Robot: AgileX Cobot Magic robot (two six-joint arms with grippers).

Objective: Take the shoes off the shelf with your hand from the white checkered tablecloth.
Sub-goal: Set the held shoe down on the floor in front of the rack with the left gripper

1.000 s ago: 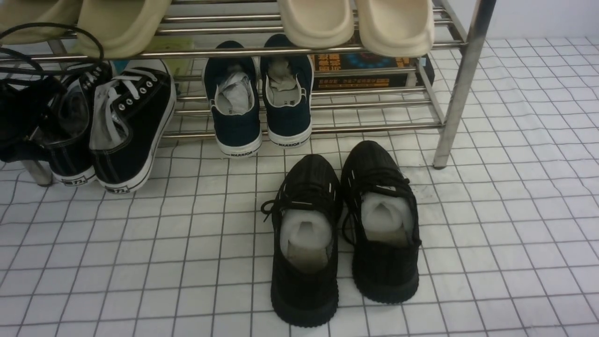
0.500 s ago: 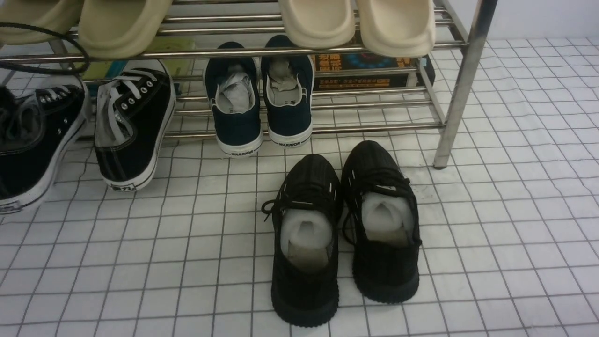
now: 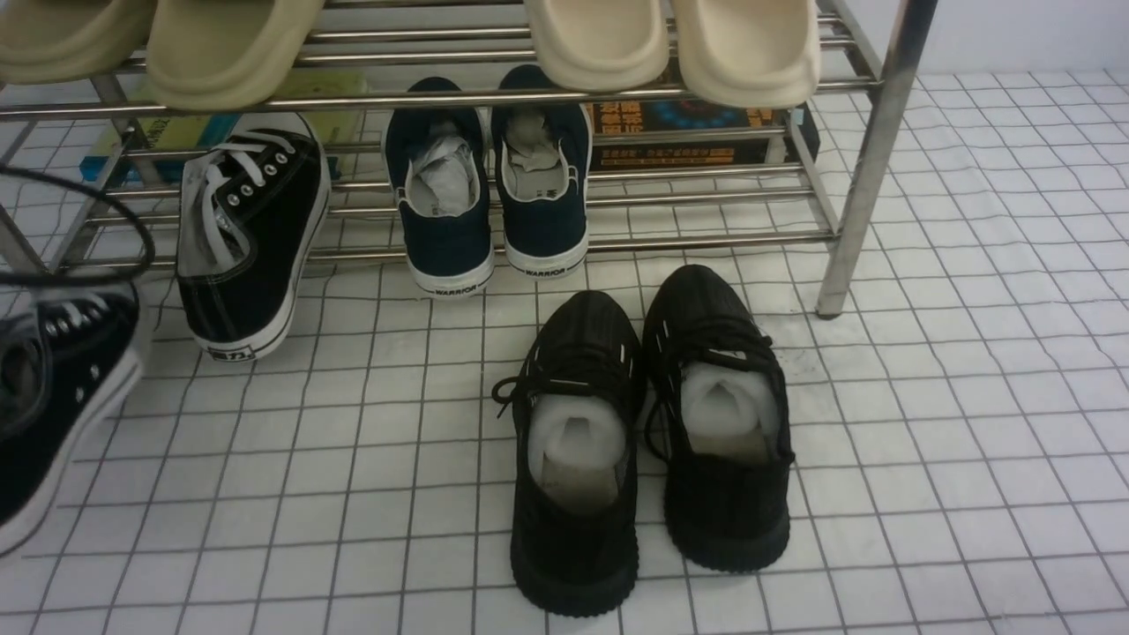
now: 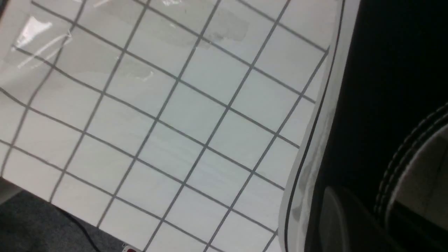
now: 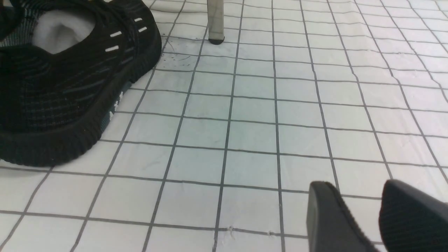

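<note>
Now one canvas sneaker [image 3: 66, 414] has come away from its mate: a second ago the pair sat side by side on the rack, and I now see it out at my nine o'clock, in front of the frame and cut off by the front view's edge. My left gripper [image 4: 355, 206] is clenched on the shoe's side wall, one blurred finger against its outer face. A black cable [image 3: 145, 238] loops just above it.

Low at six o'clock, sliding toward five, the black knit sneakers [image 3: 578, 538] rest on the checkered tablecloth [image 3: 370, 538]. My right gripper [image 5: 357, 196] has its fingers parted with nothing between them, over bare squares.

Farther off, at ten o'clock, the other canvas sneaker [image 3: 251, 273] leans on the lower bars of the shoe rack [image 3: 706, 241], heel toward me. At twelve, the navy slip-ons [image 3: 450, 238] keep their place. Beyond the spot the first shoe vacated, the yellow-green box [image 3: 176, 132] shows more plainly.

I judge the pair half off: one shoe out, one to fetch. Next I'd lower this one onto the cloth, let go, then return for its mate. With the grip on a soft side wall, I expect the heavy sole to swing or twist, so I'd set it down slowly.
</note>
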